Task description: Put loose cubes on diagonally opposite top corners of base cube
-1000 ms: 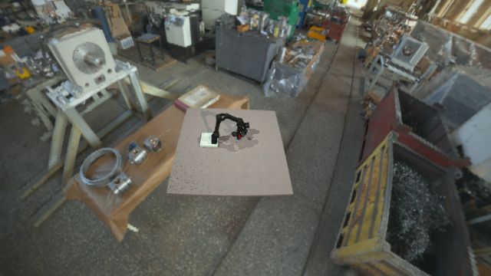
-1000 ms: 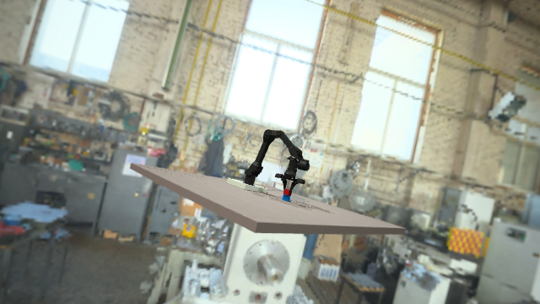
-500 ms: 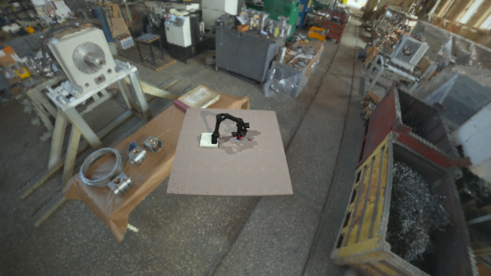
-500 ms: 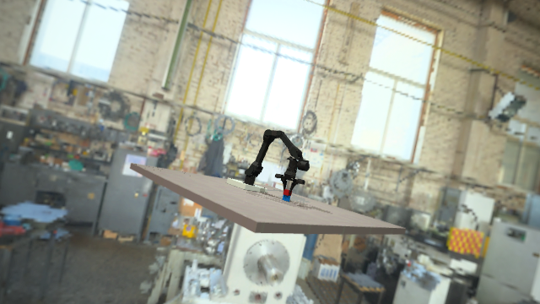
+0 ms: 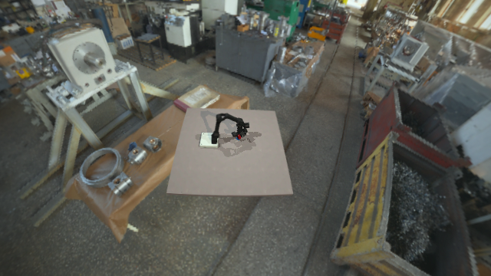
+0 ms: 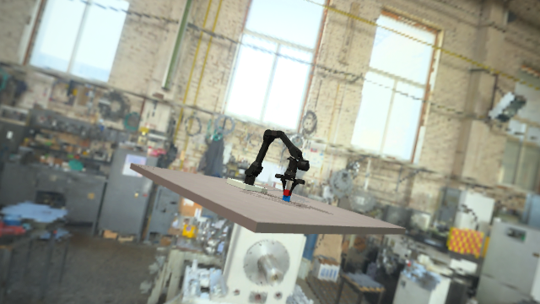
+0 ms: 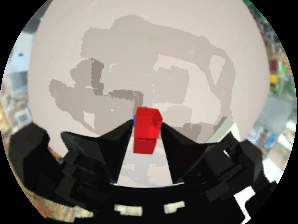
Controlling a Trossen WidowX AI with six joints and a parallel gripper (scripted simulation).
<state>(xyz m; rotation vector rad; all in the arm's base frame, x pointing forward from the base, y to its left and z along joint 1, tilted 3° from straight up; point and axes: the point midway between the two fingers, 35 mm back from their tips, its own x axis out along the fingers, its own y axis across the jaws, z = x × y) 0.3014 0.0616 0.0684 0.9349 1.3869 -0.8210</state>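
A red cube [image 7: 148,125] [image 6: 287,192] [image 5: 239,136] sits above the blue base cube [image 6: 286,198] [image 5: 238,139]. Only a sliver of blue shows beside the red in the wrist view. Another red face [image 7: 144,146] shows just below the red cube in the wrist view, split off by a dark line; I cannot tell whether it is the second loose cube. My gripper [image 7: 147,123] points down with its fingertips at either side of the red cube, slightly apart from it, so it is open around the cube. The gap between the loose cubes is hidden.
The light tabletop [image 5: 230,176] [image 6: 202,198] carries the arm's white base plate [image 5: 205,141] [image 6: 236,182], left of the cubes in the top view. The arm arches from there over to the cubes. Its shadow lies around them.
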